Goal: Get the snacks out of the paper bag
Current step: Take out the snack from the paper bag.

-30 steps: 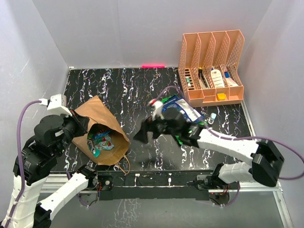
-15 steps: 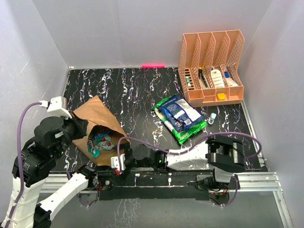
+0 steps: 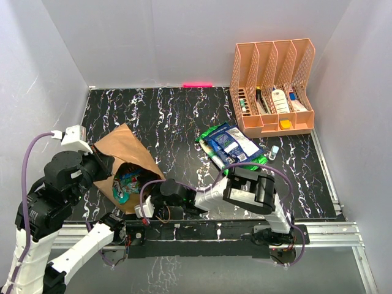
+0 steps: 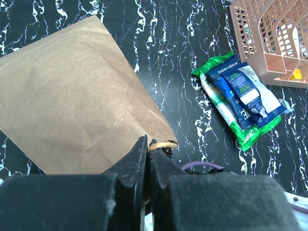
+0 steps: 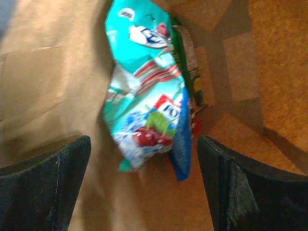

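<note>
The right wrist view looks inside the paper bag [image 5: 43, 72]: a teal packet [image 5: 144, 106] lies there between the wide-apart fingers of the right tool [image 5: 144, 183], untouched. The left wrist view shows the left tool [image 4: 147, 149] clamped together on the bag's twisted handle [image 4: 162, 144]. Overhead, a green packet [image 3: 239, 173] and a dark blue packet [image 3: 229, 144] rest on the tabletop [image 3: 177, 116].

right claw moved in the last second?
Yes. The right claw swung left, away from the orange file rack, to the mouth of the paper bag. It's open, facing the teal packet inside.
</note>
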